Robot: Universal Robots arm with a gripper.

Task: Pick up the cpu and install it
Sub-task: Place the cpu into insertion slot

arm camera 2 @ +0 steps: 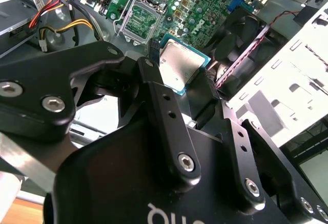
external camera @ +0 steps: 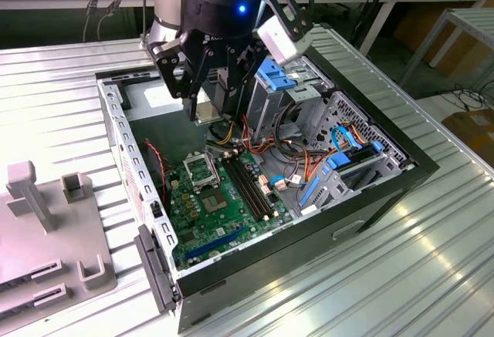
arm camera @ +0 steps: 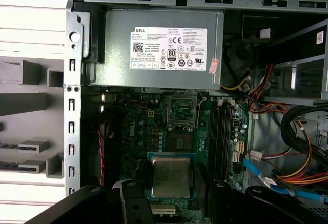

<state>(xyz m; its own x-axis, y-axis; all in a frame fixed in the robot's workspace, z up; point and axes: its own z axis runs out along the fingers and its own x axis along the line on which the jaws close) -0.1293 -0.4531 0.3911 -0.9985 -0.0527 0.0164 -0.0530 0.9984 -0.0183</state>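
Note:
My gripper is shut on the cpu, a thin square chip with a silvery face and a green rim, seen in both wrist views. Black fingers clamp it by two opposite edges. The chip hangs above the green motherboard inside the open computer case. The square dark socket lies below and a short way off from the chip, with nothing in it. Beside the socket sits its open metal frame.
A grey power supply fills the case's far end. A metal drive cage and bundles of coloured cables crowd the exterior view's right. Memory slots run beside the socket. A grey fixture stands on the ribbed table outside the case.

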